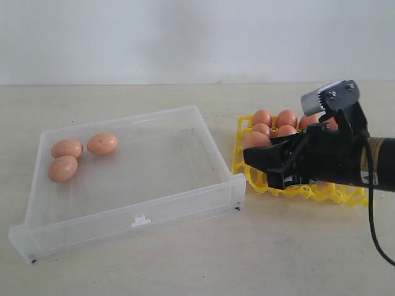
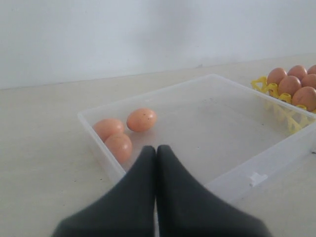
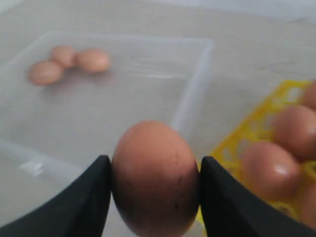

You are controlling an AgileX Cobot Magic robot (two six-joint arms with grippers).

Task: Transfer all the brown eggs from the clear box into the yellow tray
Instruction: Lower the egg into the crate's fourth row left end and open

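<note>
Brown egg (image 3: 155,177), clamped in the right hand (image 3: 154,170) over the nine-o'clock edge of the yellow tray (image 1: 327,194) beside the clear box (image 1: 185,206), wants easing low into a free cup before release.

- No writing, label, brand or number is showing legibly in any of the three views.
- The white tab (image 1: 141,220) on the clear box (image 1: 92,229) is showing blank.
- A band on the right arm (image 1: 366,161) is blurring any mark beyond reading.

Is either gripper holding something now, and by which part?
The right gripper holds a brown egg by its two sides; the left gripper holds nothing.
</note>
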